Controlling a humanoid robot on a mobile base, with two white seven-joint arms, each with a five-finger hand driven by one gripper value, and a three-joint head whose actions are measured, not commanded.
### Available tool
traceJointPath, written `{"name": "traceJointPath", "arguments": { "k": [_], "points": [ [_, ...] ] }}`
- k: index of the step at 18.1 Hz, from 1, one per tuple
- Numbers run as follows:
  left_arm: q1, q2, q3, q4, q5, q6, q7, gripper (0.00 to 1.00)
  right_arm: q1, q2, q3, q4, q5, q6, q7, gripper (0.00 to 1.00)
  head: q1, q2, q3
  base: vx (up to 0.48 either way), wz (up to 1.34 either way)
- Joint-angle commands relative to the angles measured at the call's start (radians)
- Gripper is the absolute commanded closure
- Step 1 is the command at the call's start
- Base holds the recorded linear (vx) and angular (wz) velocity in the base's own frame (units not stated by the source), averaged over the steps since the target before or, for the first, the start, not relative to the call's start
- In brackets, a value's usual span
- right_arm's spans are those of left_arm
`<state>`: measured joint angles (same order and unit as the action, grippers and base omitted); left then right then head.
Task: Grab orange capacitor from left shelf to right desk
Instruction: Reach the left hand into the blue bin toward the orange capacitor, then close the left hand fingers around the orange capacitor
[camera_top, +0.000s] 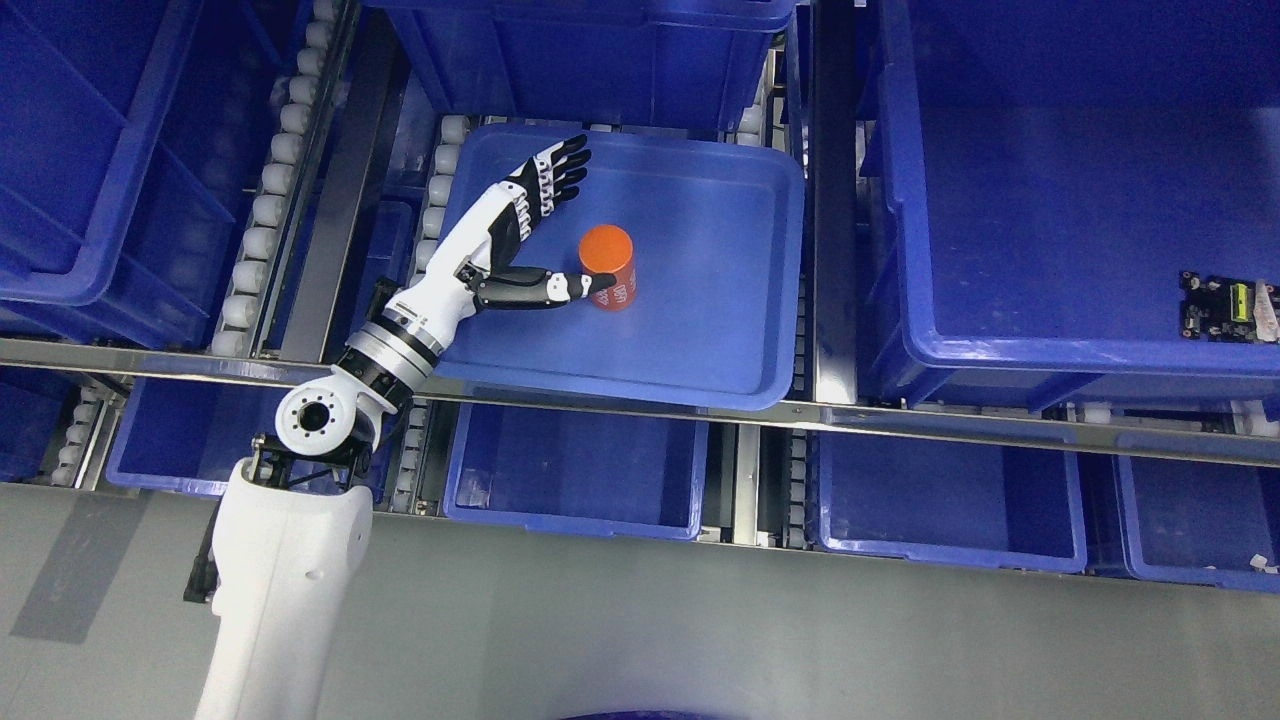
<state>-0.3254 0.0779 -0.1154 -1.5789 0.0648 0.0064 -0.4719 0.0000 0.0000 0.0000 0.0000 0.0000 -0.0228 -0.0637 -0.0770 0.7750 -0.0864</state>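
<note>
An orange cylindrical capacitor (609, 266) stands upright in a shallow blue tray (720, 330) on the shelf. My left hand (575, 225) reaches into the tray from the lower left and is open. Its fingers (560, 170) are stretched out up and to the left of the capacitor. Its thumb (560, 287) points right and its tip touches the capacitor's lower left side. The hand holds nothing. My right arm is out of view.
Deep blue bins surround the tray: one behind it (600, 50), one at the left (90, 200), a large one at the right (1050, 200) holding a small circuit board (1225, 308). More bins (575, 475) sit on the lower shelf level. White rollers (265, 210) line the rails.
</note>
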Motion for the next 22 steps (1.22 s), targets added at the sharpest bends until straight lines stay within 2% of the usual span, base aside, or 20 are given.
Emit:
{"name": "traceJointPath", "arguments": {
  "k": [1, 7, 15, 22],
  "points": [
    [-0.047, -0.004, -0.115, 0.057, -0.008, 0.003, -0.001, 0.01, 0.021, -0.017, -0.012, -0.017, 0.008, 0.000, -0.001, 0.00, 0.0000, 0.000, 0.000, 0.000, 0.00],
    [-0.037, -0.036, -0.155, 0.082, -0.037, 0.001, 0.001, 0.01, 0.021, -0.017, -0.012, -0.017, 0.006, 0.000, -0.001, 0.00, 0.0000, 0.000, 0.000, 0.000, 0.00],
    [-0.010, -0.023, -0.133, 0.095, -0.045, -0.009, 0.001, 0.02, 0.021, -0.017, -0.012, -0.017, 0.006, 0.000, -0.001, 0.00, 0.0000, 0.000, 0.000, 0.000, 0.00],
    [-0.009, -0.023, -0.101, 0.103, -0.048, -0.009, -0.002, 0.19, 0.021, -0.017, -0.012, -0.017, 0.006, 0.000, -0.001, 0.00, 0.0000, 0.000, 0.000, 0.000, 0.00]
  ]
}}
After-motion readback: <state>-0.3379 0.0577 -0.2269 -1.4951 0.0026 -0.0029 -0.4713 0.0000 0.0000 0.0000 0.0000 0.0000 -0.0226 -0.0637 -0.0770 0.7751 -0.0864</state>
